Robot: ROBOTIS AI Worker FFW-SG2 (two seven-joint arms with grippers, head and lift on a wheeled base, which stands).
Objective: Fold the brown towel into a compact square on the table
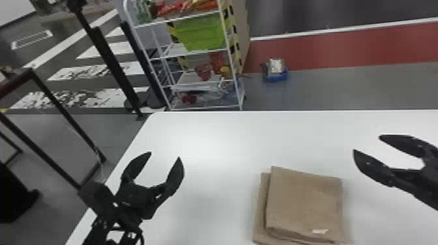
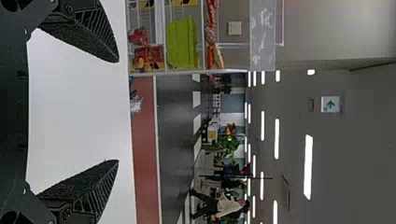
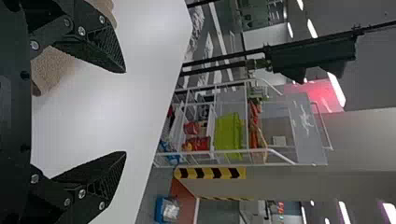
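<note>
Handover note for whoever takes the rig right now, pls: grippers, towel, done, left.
Left black two-finger gripper: open, empty, left of the towel.
Right black two-finger gripper: open, empty, off the towel's far right corner.
Brown cloth towel: on the white flat-topped table, folded in layers into a roughly square stack, small white tag on its near side.
Done: folding looks essentially complete.
Left: maybe tidy the lower layer sticking out at left; otherwise likely nothing.

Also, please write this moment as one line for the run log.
brown towel: folded, edges uneven, on table | left pincer: open, empty | right pincer: open, empty
</note>
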